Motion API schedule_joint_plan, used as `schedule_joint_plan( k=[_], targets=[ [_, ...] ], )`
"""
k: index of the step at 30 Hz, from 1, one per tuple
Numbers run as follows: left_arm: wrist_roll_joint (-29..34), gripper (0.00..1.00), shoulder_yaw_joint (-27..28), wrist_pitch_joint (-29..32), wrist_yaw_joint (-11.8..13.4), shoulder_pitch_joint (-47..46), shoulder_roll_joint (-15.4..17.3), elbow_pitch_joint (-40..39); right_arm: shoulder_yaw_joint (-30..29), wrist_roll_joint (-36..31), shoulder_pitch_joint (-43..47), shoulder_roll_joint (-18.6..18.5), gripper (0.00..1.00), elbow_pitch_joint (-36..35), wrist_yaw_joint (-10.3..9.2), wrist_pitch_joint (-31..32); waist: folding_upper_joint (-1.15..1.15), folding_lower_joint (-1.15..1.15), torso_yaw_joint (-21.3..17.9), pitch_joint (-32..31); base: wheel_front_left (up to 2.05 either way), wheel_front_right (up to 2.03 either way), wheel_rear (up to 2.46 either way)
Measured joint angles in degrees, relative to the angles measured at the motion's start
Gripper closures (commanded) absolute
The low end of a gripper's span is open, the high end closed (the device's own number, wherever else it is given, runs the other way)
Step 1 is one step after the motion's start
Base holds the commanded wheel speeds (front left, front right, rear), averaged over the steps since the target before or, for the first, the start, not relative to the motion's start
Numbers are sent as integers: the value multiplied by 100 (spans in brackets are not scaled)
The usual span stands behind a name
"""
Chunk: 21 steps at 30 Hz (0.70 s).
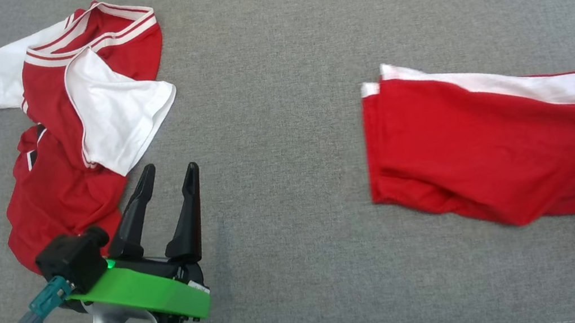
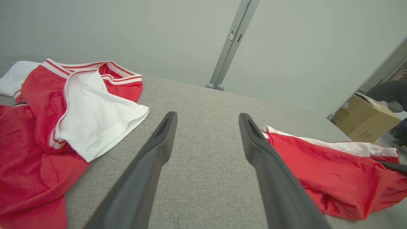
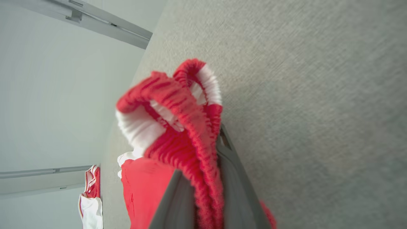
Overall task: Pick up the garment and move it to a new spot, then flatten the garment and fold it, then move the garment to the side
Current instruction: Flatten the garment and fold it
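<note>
The garment is a pair of red shorts with a white side stripe, lying folded lengthwise at the right of the grey surface. In the right wrist view my right gripper is shut on the bunched red and white waistband, which stands up between the two fingers. A dark tip of that gripper shows at the garment's right end. My left gripper hovers open and empty at the lower left, apart from the shorts; its fingers frame bare surface.
A red and white jersey lies rumpled at the far left, just beside my left gripper's fingers. A cardboard box stands on the floor beyond the surface's right edge. A grey metal post rises behind the far edge.
</note>
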Motion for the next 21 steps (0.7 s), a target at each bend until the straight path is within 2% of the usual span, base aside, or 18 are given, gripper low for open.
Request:
schedule_joint_plan(
  k=[4,8,11,15,21],
  targets=[
    [-64,0,-18,0,-1,60,-27,27,-330,250,302,-683,100,112,-105,157,0,0,-83,-77,0,0,0],
    [-81,0,-15,-25,-1,109,-51,87,-339,328,316,-914,100,-420,-43,541,0,0,-155,-147,0,0,0],
    [-93,0,-20,-25,0,184,-51,104,-126,303,168,-790,100,-1040,53,770,0,0,-229,-180,0,0,0],
    [-93,0,-43,-16,-1,186,-51,87,141,201,-277,-339,100,-1744,188,911,0,0,-341,-179,0,0,0],
    [-91,0,-207,59,-2,176,-81,8,577,-235,-560,213,100,-2078,122,849,0,0,-413,-40,0,0,0]
  ],
)
